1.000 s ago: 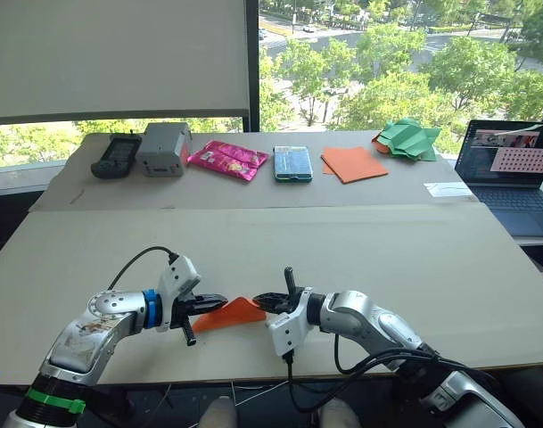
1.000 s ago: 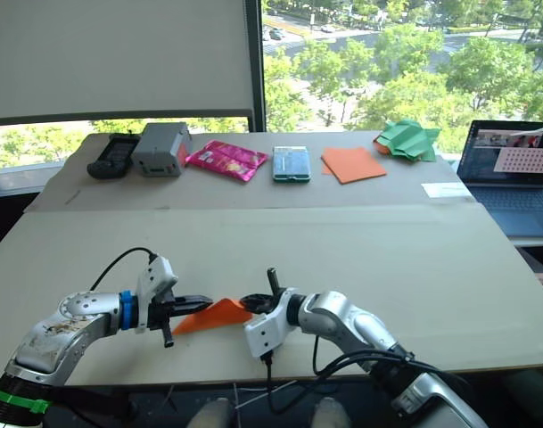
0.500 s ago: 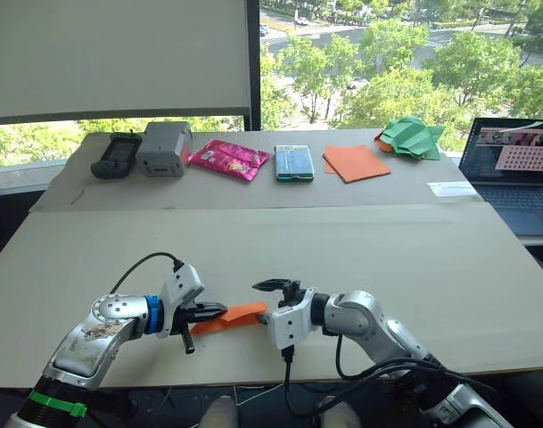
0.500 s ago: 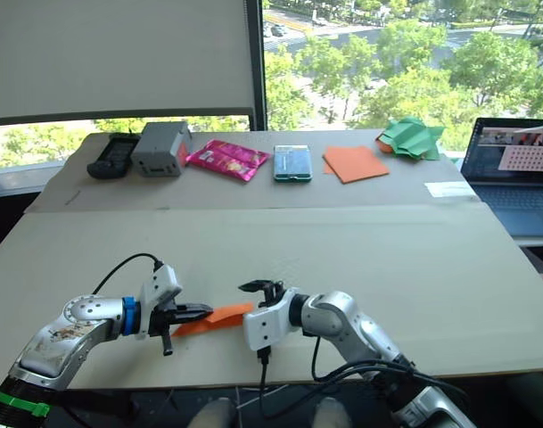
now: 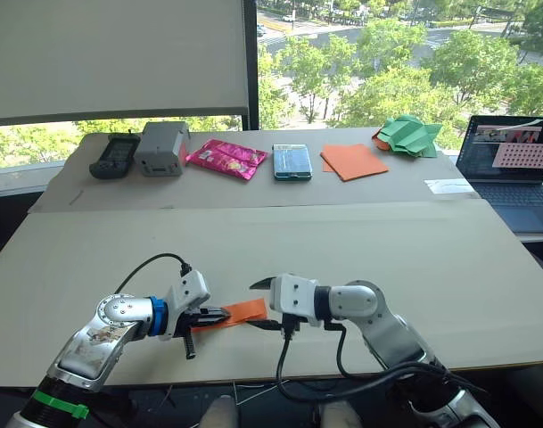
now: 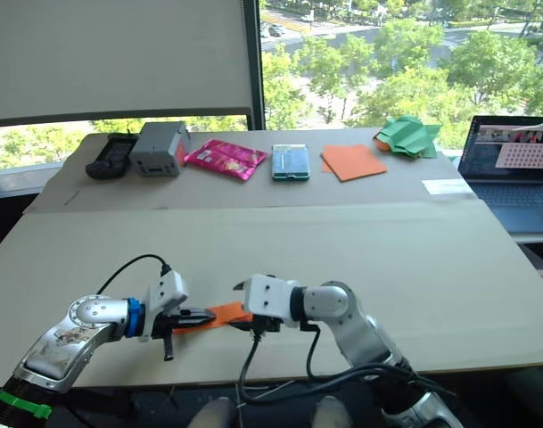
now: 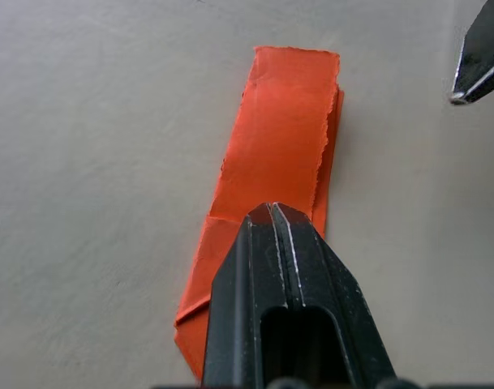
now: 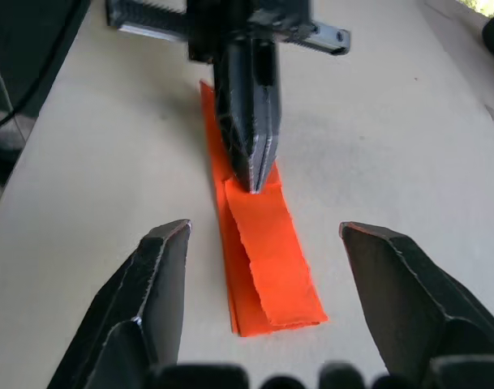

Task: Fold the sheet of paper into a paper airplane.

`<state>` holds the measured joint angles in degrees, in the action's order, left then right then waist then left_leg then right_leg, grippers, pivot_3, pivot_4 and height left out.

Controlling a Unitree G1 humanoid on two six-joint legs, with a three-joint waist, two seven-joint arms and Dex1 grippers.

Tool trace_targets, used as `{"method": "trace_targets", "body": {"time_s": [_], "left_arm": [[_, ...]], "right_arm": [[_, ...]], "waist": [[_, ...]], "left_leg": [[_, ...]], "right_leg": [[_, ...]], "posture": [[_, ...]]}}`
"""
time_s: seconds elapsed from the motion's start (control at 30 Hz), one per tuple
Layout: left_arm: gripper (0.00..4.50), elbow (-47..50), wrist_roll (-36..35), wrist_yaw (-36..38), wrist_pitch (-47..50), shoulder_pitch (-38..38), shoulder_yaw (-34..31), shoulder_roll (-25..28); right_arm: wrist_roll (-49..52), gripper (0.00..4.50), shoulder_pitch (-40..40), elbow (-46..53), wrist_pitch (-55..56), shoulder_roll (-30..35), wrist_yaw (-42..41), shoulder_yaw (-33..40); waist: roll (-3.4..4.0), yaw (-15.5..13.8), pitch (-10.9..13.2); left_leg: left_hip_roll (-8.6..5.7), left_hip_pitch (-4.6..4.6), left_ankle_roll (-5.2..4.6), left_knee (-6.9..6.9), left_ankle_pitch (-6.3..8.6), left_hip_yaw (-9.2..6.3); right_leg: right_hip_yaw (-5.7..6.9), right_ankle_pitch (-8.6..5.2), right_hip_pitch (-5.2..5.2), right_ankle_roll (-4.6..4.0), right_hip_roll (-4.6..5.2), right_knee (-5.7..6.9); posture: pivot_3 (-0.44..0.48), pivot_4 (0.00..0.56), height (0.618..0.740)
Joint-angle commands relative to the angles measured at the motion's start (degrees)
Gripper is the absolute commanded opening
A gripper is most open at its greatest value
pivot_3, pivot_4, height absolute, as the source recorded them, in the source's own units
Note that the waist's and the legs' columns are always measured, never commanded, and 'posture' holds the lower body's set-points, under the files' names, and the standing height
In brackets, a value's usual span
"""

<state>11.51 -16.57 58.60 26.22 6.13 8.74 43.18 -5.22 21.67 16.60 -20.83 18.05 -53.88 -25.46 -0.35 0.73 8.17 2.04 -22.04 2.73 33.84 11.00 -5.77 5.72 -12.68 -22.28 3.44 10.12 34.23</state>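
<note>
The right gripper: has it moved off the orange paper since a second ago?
Yes. The right gripper has let go and now sits open at the end of the folded sheet of paper, which lies flatter on the table; the left gripper presses down near its middle.

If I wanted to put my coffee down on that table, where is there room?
The near board is bare right of the right gripper. The far strip is crowded, from the black handset to the green paper shape.

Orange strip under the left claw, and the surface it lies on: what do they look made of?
The orange strip looks like thin matte paper: layered flaps, a ragged torn edge, sharp creases. The table looks like a beige matte board, possibly cardboard or laminate; a straight seam crosses it. The left claw is shut and presses on the strip.
</note>
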Motion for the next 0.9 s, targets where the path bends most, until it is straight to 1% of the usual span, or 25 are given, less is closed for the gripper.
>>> {"method": "trace_targets", "body": {"time_s": [0.03,0.1,0.13,0.2,0.3,0.67,0.9], "left_arm": [[0.00,-0.04,1.09,0.05,-0.46,-0.25,0.83,0.16],[0.00,-0.07,1.00,-0.14,-0.44,-0.18,0.86,-0.04],[0.00,-0.07,0.98,-0.20,-0.46,-0.17,0.88,-0.09],[0.00,-0.21,1.05,-0.28,-0.51,-0.10,0.93,-0.17],[0.00,-0.53,1.17,-0.43,-0.66,-0.10,0.98,-0.29],[0.00,-1.09,1.47,-1.39,-0.44,0.11,1.24,-1.60],[0.00,-1.74,1.78,-1.46,-0.64,0.11,1.38,-2.09]], "right_arm": [[2.06,2.74,2.48,0.61,-9.19,-2.03,1.84,0.54],[2.03,2.04,2.72,-0.12,-9.99,-1.77,2.01,-0.45],[2.08,1.78,2.75,-0.25,-9.96,-1.55,2.09,-0.82],[2.33,1.03,2.88,-1.05,-11.01,-1.63,2.56,-1.31],[2.62,0.05,3.25,-2.44,-12.33,-2.00,3.15,-1.81],[2.86,0.05,4.78,-6.50,-12.74,-4.00,4.67,-4.57],[1.46,0.05,8.25,-11.51,-12.58,-6.99,6.40,-6.88]], "waist": [[0.05,-0.07,0.00],[0.07,-0.46,0.01],[0.08,-0.59,0.01],[0.07,-0.73,0.00],[0.11,-0.75,-0.02],[0.17,-0.70,0.01],[0.19,-0.57,0.00]], "left_leg": [[0.00,0.01,0.00,0.00,0.00,0.00],[-0.01,0.01,0.00,0.01,0.00,0.00],[-0.02,-0.02,0.00,0.01,0.00,0.00],[-0.03,-0.04,0.00,0.02,0.00,0.01],[-0.03,-0.04,-0.01,0.01,-0.01,0.02],[-0.03,-0.09,0.02,0.02,0.01,0.02],[-0.03,-0.05,0.00,0.01,0.00,0.01]], "right_leg": [[0.01,0.00,-0.08,0.00,0.00,0.01],[0.01,0.00,-0.08,0.00,0.00,0.00],[0.00,0.00,-0.07,0.00,0.00,0.00],[-0.01,0.00,-0.05,0.00,0.00,-0.01],[-0.01,0.00,-0.05,0.00,0.00,-0.01],[0.00,0.00,-0.08,0.00,0.00,-0.03],[0.00,0.00,-0.09,0.00,0.00,0.04]], "posture": [[0.000,0.150,0.702],[0.000,0.150,0.702],[0.000,0.150,0.702],[0.000,0.150,0.702],[0.000,0.150,0.702],[0.000,0.150,0.702],[0.000,0.150,0.702]]}}
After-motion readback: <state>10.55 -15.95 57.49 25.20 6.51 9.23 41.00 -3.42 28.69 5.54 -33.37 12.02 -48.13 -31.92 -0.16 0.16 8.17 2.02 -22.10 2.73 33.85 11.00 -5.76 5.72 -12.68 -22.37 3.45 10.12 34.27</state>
